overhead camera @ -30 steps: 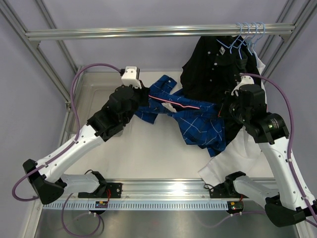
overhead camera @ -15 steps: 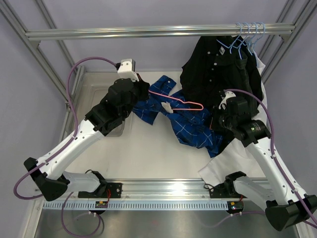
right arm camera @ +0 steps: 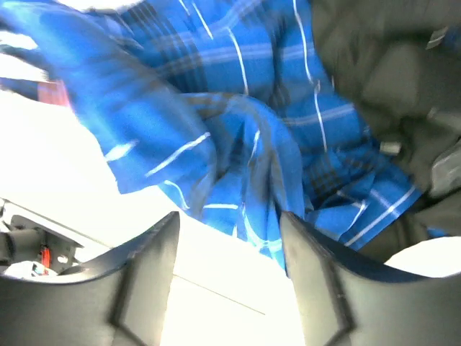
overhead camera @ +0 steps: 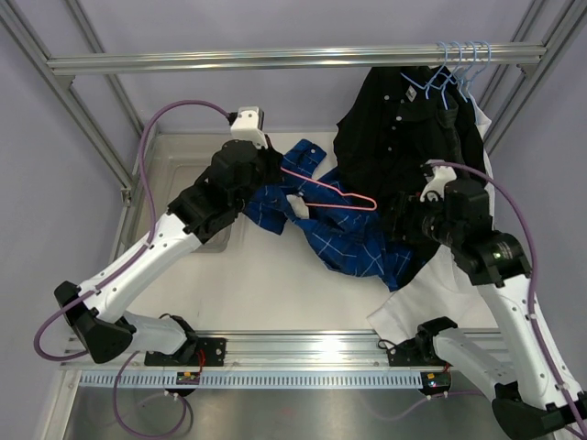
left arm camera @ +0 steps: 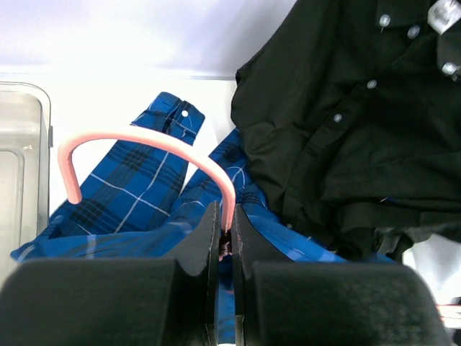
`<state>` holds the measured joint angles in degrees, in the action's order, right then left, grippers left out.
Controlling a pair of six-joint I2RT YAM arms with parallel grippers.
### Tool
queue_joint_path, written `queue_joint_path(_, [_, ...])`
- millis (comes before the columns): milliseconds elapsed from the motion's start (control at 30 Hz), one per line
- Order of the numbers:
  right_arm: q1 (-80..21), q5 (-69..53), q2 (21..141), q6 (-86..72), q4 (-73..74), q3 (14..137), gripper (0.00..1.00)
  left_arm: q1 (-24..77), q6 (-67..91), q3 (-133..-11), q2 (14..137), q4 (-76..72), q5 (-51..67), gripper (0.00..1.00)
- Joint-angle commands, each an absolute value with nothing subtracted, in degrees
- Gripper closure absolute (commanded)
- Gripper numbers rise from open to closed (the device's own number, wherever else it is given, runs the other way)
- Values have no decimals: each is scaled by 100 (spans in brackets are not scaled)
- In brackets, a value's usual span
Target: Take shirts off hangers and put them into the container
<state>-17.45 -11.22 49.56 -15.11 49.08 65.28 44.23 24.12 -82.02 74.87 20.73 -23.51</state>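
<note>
The loose shirt [overhead camera: 353, 243] lies spread across the middle of the counter [overhead camera: 275, 293]. One hanger [left arm camera: 144, 138] runs across its rear part, with its neck pinched between the left fingers [left arm camera: 204, 245]. The container [left arm camera: 21, 144] sits left of this shirt, partly under the left arm. Behind and to the right, the other shirts [overhead camera: 404, 128] hang from other hangers [overhead camera: 459, 64] hooked on the rail [overhead camera: 229, 60]. A cloth [overhead camera: 431, 293] spreads out at the front right, beneath the loose shirt's right edge. The right fingers [right arm camera: 148, 281] stand apart at that shirt's right end.
</note>
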Motion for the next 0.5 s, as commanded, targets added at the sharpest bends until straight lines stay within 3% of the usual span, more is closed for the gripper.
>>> queue_joint_path(0, [-1705,-1195,4729,-801,5439,7468,27,4456,2057,-8420,7611,1600,-2171,100])
queue_joint_path(133, [-1705,-1571,4746,-396,5800,8120,15,4579,1934,-8490,7734,1547,-2118,100])
queue_joint_path(467, [-1705,-3119,5466,141,5195,8200,12,5247,1819,-8955,8217,1582,-2030,100])
